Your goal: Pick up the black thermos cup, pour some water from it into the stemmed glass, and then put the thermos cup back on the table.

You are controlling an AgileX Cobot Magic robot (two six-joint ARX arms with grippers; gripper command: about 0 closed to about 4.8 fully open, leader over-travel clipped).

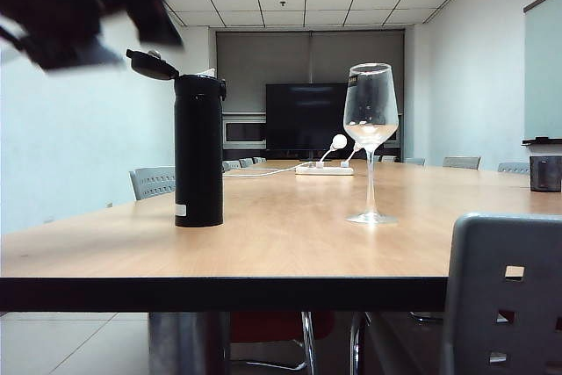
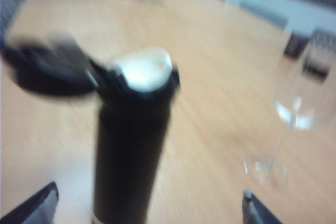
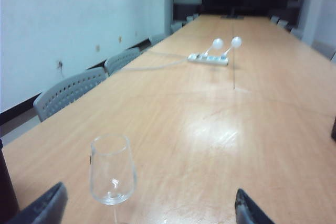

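Conference-room setting: the table [image 1: 290, 243], a long light wood-grain top with a dark edge, carries the black thermos cup [image 1: 198, 151] and the stemmed glass [image 1: 370, 142], both upright and well apart.

Left gripper [image 2: 149, 205]: jaws wide, holding nothing. Both fingertips show at the edge of the left wrist view, and the black thermos cup [image 2: 134, 150] stands ahead of the jaws, in line with the gap but not yet between the fingers. In the exterior view the arm is a blur above and beside the flask.

Right gripper [image 3: 149, 208]: jaws wide, holding nothing. The stemmed glass [image 3: 112, 174] stands ahead of the gap, nearer one fingertip.

Handling, as judged:
- Thermos: rigid, matte, probably weighty with water. The flip lid stands open, so tilt spills at once. Grip the plain cylinder at mid-height, clear of the hinge and whitish spout.
- Glass: thin, brittle, top-heavy on a slim stem. A light knock could tip it. Pour without touching the rim.
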